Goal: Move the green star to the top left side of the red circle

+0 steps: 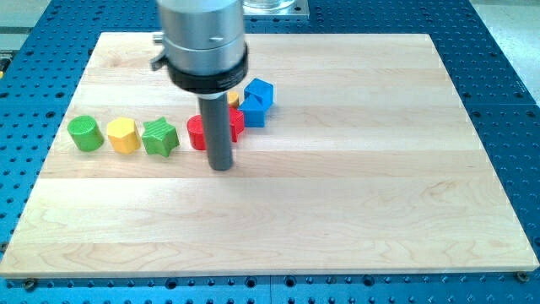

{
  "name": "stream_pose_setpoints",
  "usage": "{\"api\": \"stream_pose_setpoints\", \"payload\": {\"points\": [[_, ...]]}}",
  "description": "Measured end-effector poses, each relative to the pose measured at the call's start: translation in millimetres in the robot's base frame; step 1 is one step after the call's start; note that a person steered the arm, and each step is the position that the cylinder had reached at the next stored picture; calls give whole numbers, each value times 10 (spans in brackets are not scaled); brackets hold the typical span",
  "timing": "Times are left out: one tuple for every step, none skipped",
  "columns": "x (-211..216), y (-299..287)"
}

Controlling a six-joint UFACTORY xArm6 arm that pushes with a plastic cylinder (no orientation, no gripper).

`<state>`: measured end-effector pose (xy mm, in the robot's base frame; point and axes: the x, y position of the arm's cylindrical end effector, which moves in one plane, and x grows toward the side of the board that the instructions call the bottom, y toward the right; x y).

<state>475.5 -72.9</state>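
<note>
Tip (221,167) sat just below the red circle (197,133), right of the green star (159,138) in the row toward the counter's (337,211) left edge. We had no jaws, only a rod. Pushing off-centre, we judged, could spin the star into the circle.

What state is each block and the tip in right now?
my tip: down on the board, just below the red blocks
green star: flat, left of the red circle, untouched
red circle: partly hidden by the rod
green cylinder: far left, untouched
yellow block: between the green blocks
</note>
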Motion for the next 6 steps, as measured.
{"api": "stream_pose_setpoints", "payload": {"points": [[-290, -29], [21, -241], [341, -666], [-35, -787], [-401, -787], [-275, -1177]]}}
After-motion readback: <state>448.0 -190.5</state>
